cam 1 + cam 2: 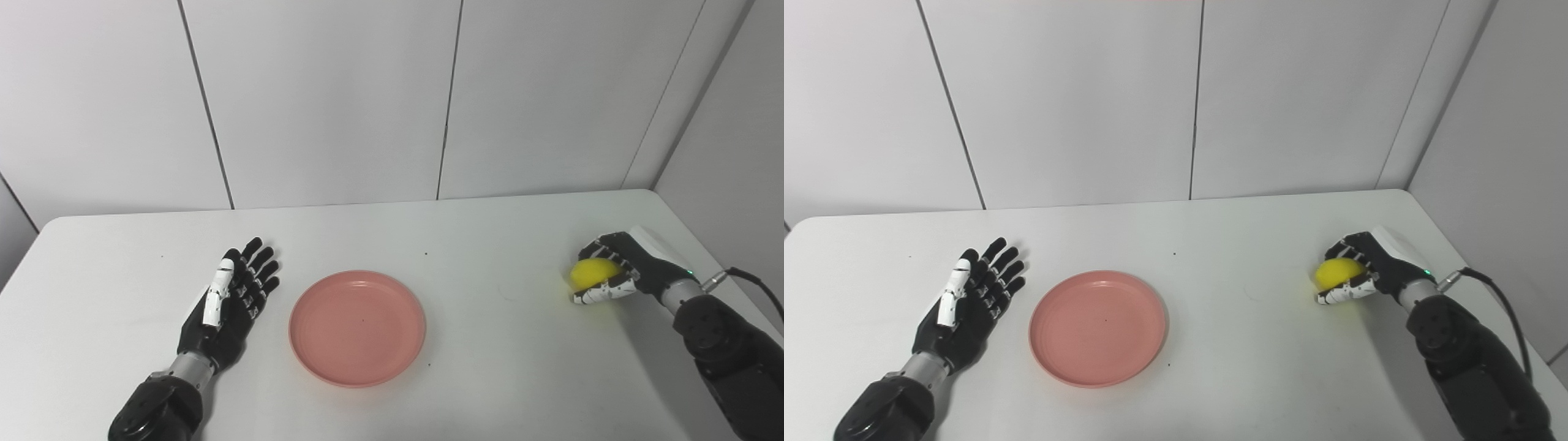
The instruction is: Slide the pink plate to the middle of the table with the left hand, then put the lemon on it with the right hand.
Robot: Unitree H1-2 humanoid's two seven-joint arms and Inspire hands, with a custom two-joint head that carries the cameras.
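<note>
The pink plate (358, 327) lies flat on the white table (490, 245), near the middle and a little to the front. My left hand (229, 300) lies open and empty just left of the plate, fingers stretched out, not touching it. My right hand (615, 269) is at the right side of the table, its fingers and thumb closed around the yellow lemon (591, 272), which sits at table level. The same scene shows in the right eye view, with the plate (1098, 327) and the lemon (1337, 272).
Grey wall panels stand behind the table. The table's right edge runs close to my right arm, and a black cable (756, 285) loops off the right wrist.
</note>
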